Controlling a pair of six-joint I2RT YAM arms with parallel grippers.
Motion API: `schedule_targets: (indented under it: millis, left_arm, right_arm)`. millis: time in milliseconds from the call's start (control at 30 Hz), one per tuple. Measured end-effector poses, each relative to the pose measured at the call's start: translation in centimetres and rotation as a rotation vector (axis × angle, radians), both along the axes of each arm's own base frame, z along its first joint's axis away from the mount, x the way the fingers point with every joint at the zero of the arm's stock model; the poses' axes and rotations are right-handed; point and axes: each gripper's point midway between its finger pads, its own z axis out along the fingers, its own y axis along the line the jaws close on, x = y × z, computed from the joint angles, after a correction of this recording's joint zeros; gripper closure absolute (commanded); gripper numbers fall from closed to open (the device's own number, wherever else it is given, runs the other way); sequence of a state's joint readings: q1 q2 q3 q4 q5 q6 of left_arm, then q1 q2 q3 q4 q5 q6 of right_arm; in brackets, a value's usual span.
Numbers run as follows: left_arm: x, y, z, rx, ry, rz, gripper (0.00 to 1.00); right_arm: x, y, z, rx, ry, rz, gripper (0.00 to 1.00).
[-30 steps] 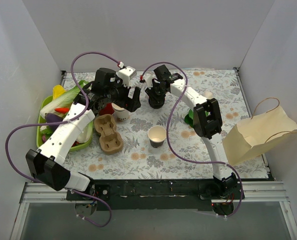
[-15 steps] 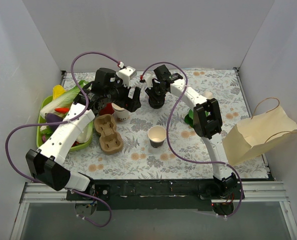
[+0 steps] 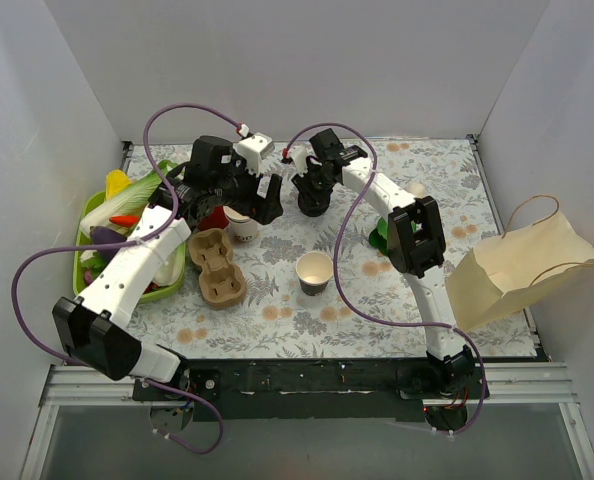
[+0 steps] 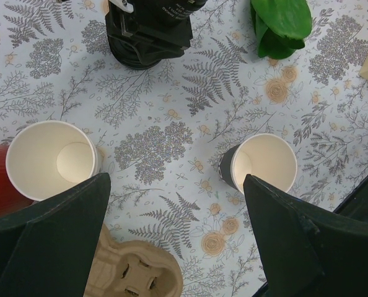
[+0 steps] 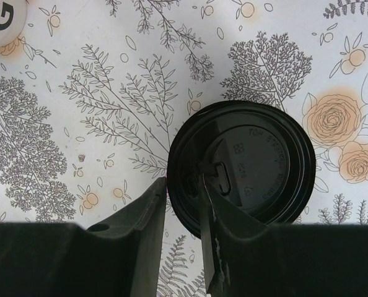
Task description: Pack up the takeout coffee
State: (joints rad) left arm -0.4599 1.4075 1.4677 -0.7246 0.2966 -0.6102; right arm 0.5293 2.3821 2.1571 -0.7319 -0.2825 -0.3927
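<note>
Jaws part open at the rim of its lid [image 5: 264, 154], the right gripper [image 5: 181, 185] is at the takeout coffee [image 5: 289, 192] at the far middle of the bench [image 3: 447, 165], where a grip may pull the lid off, while the left gripper [image 4: 176, 182] hangs jaws apart.

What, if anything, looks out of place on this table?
A green leafy item lies loose on the tablecloth near the right arm, apart from the green basket at the left. The paper bag stands upright at the right edge. No spill or damage shows.
</note>
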Motion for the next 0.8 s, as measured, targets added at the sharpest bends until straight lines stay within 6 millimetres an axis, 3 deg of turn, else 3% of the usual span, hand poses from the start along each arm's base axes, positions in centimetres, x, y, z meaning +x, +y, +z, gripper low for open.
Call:
schedule_targets:
  millis: [567,700,800]
  left_arm:
    - [0.11,-0.14,-0.43,0.003,0.012,-0.003,0.10]
    - [0.08,-0.17,-0.42,0.001,0.013,-0.005,0.10]
    - [0.08,-0.18,-0.42,0.001,0.013,-0.006,0.10]
  right_arm:
    - [0.11,-0.11,0.07,0.006,0.006,-0.016,0.76]
    - [0.10,-0.08,0.28,0.010,0.007,-0.024,0.98]
    - [0.22,-0.19,0.74,0.009,-0.001,-0.037,0.99]
